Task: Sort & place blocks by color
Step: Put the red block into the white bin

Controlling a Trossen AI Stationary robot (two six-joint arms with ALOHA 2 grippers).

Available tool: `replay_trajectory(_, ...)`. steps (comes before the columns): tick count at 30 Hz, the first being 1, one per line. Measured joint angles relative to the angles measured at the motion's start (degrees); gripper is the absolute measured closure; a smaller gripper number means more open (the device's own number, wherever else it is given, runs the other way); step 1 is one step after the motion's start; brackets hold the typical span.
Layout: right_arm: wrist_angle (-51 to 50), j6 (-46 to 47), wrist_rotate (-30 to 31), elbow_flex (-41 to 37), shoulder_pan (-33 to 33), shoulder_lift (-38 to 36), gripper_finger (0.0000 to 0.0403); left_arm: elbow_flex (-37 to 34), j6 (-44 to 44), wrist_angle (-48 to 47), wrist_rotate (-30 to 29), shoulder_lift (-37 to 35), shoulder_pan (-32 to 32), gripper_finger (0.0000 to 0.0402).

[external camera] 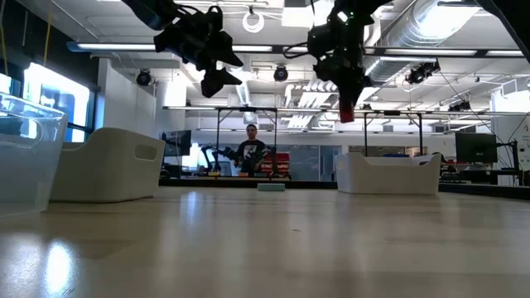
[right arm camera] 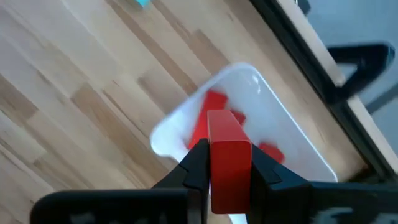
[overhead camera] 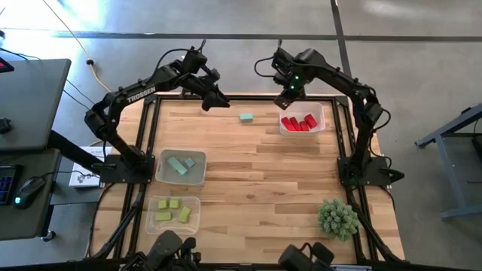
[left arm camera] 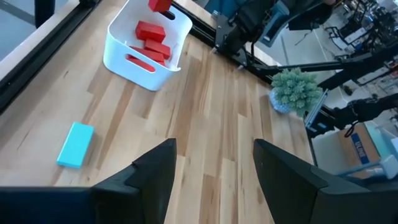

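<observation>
The left claw (overhead camera: 214,98) hangs spread and empty at the bench's (overhead camera: 248,173) far edge; the last loose teal block (overhead camera: 246,117) lies on the bench toward its four o'clock, near but apart. The right claw (right arm camera: 229,165) pinches a red block (right arm camera: 229,149) above the red-block tray (overhead camera: 322,113), which sits toward its four o'clock. The step in hand looks like dropping red: the claw likely needs to shift fully over the tray, then spread. The teal block remains to be sorted.

Held red block (right arm camera: 230,158) cut off at the left wrist view's top edge
</observation>
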Motion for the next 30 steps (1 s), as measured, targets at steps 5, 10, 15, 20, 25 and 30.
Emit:
replay_trajectory(5, -4.0, -0.4, 2.4, 0.0, -1.6, 0.3, 0.0367, 0.0, 0.1, 0.3, -0.2, 0.0, 0.0, 0.0199)
replay_trajectory(10, -6.5, -1.6, 2.2, -0.1, -2.8, 2.9, 0.0367, 0.0, 0.0, 0.4, -0.2, 0.0, 0.0, 0.0199)
replay_trajectory(15, -6.4, -4.1, 2.0, -0.1, -2.9, 5.8, 0.0365, 0.0, -0.4, 0.4, -3.2, 0.0, -0.3, 0.02)
replay_trajectory(20, -6.4, -4.7, 1.6, -0.1, -3.2, 8.2, 0.0367, 0.0, -1.7, 0.4, -10.6, 0.0, -0.7, 0.02)
replay_trajectory(25, -6.4, -3.7, 1.3, -0.1, -3.3, 10.4, 0.0366, 0.0, -4.3, 0.4, -12.9, 0.0, -0.7, 0.02)
replay_trajectory(30, -6.4, -3.0, 0.8, -0.1, -3.6, 12.5, 0.0366, 0.0, -4.4, 0.1, -13.1, -1.4, -0.7, 0.02)
